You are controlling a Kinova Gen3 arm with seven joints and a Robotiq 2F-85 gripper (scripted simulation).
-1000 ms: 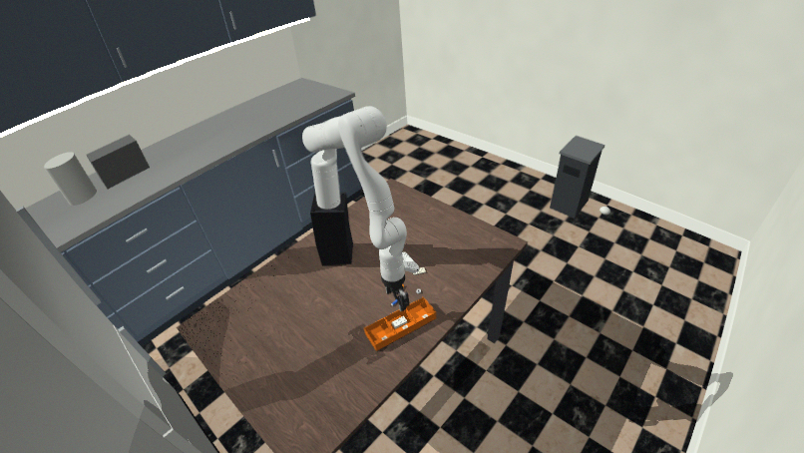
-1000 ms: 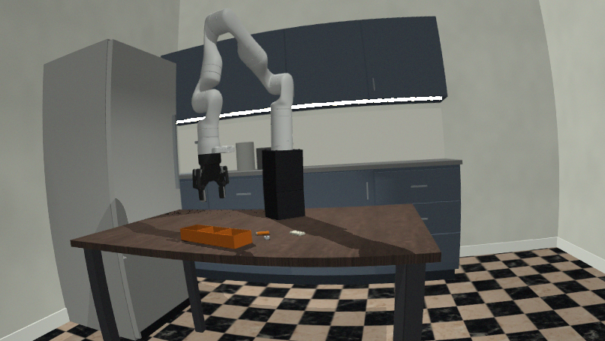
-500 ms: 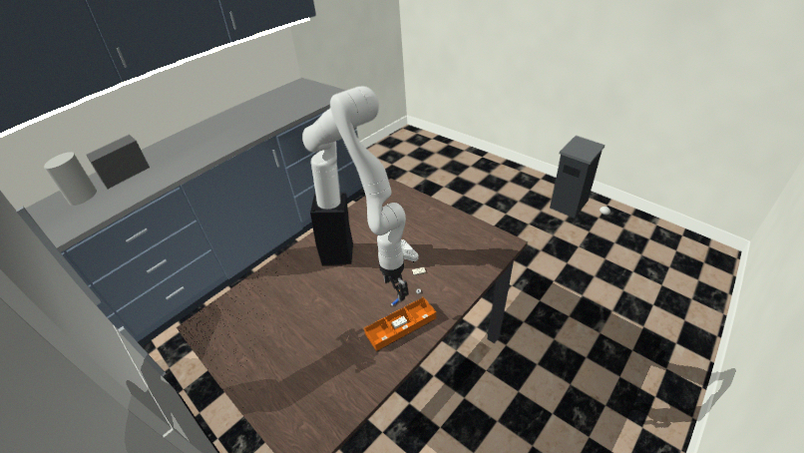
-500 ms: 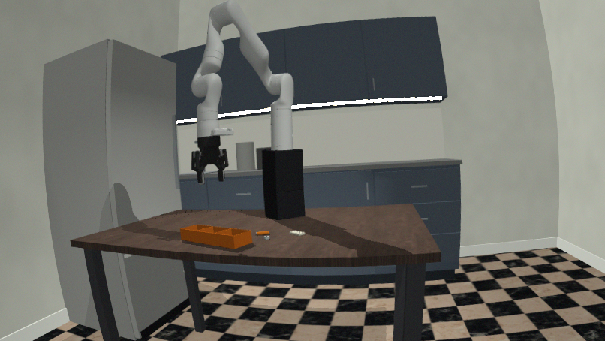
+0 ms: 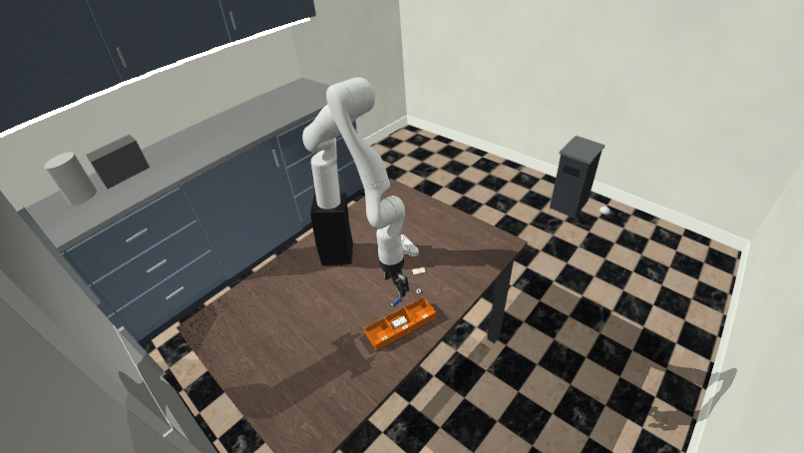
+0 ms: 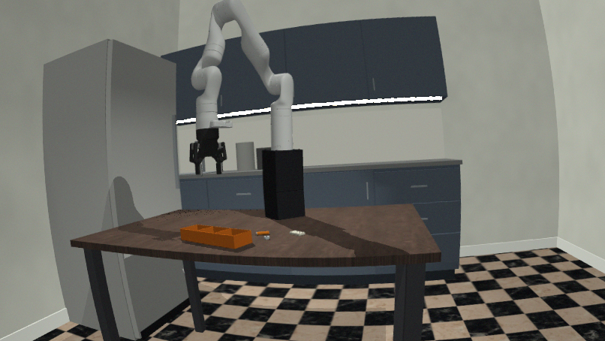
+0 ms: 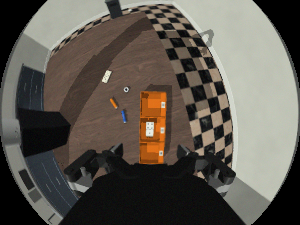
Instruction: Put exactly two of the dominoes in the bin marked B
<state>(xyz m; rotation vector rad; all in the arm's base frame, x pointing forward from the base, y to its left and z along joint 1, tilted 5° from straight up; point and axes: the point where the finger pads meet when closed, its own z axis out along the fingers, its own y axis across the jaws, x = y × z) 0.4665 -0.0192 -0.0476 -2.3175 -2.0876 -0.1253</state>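
A white robot arm holds its black hand (image 6: 207, 163) high above a dark wooden desk (image 6: 338, 245), with the fingers spread wide and nothing between them. Below it sits an orange tray (image 5: 400, 323) split into three bins in a row. The middle bin holds a pale domino (image 5: 400, 322), seen from above as a small whitish tile lying flat; whether this is one tile or two stacked cannot be told, and the bin letters are too small to read, so it is only a fair guess that the middle one is B. A second pale domino (image 5: 418, 270) lies on the desk well apart from the tray, nearer the arm's base. Between that domino and the tray lie three things that must stay out: a blue stick (image 7: 124, 115), an orange stick (image 7: 113, 103) and a small grey nut (image 5: 418, 291). The likely risks: if only one tile is binned, the hand must travel over these small items, and a low sweep could knock one along or nudge the tray. The flat domino offers thin edges, so a poorly centred pinch could flick it away. Released off-centre over the narrow bins, it could land in a neighbouring bin or perch on a divider.
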